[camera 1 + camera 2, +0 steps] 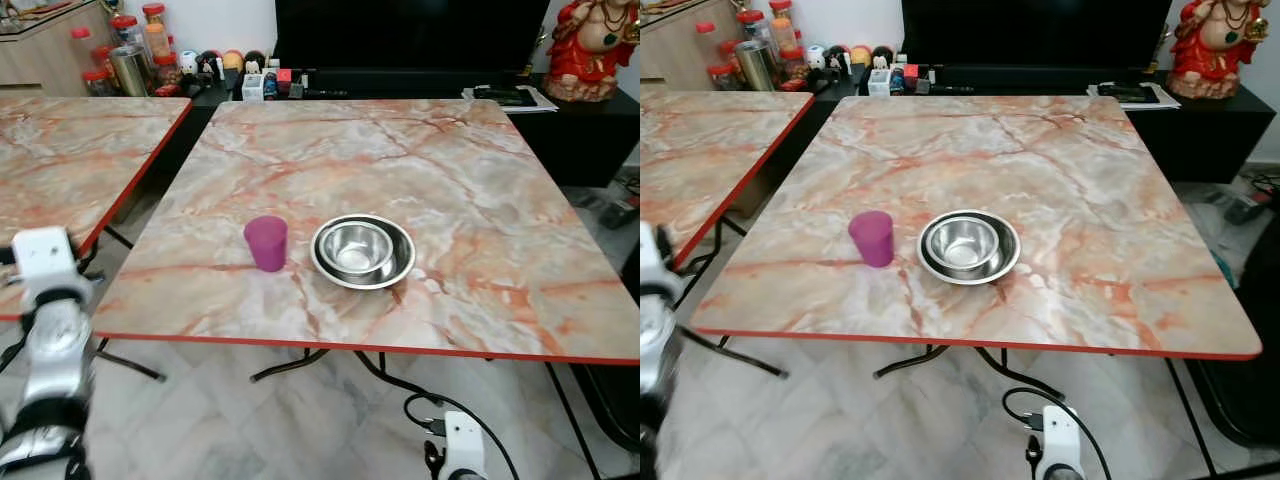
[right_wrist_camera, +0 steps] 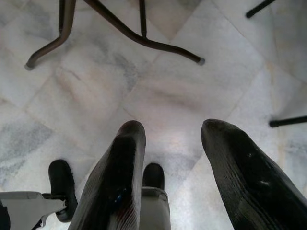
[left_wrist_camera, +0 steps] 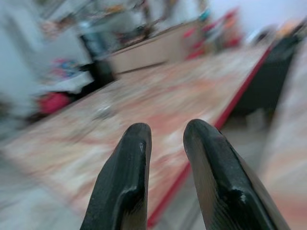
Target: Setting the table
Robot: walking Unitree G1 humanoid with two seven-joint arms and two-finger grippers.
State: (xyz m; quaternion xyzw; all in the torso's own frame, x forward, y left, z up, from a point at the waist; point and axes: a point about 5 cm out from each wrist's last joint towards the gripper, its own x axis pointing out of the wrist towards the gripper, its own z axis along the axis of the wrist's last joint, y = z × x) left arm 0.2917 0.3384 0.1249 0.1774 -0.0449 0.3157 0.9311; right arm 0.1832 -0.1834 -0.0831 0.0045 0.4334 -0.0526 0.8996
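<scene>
Head cam: I see a marble-top table (image 1: 480, 200) with a red edge straight ahead. A purple cup (image 1: 266, 242) stands upright near its front edge, and a steel bowl (image 1: 363, 251) sits just beside it, not touching. Both are well ahead of my grippers and to the right of my left arm (image 1: 50, 340), which is raised at the near left, level with the table edge. A second marble table (image 1: 70, 150) lies past that arm. The right arm (image 1: 462, 450) hangs low under the table's front edge. Jars (image 1: 130, 50) and a red figurine (image 1: 590, 45) are at the back, far from both.

Left wrist cam: left gripper (image 3: 165, 136) empty, fingers a little apart, nothing between them. Blurred; the second table's red edge runs just beyond the fingertips.

Right wrist cam: right gripper (image 2: 170, 132) also parted and empty, pointing down at the tiled floor (image 2: 158, 91), table legs (image 2: 120, 28) beyond the tips.
</scene>
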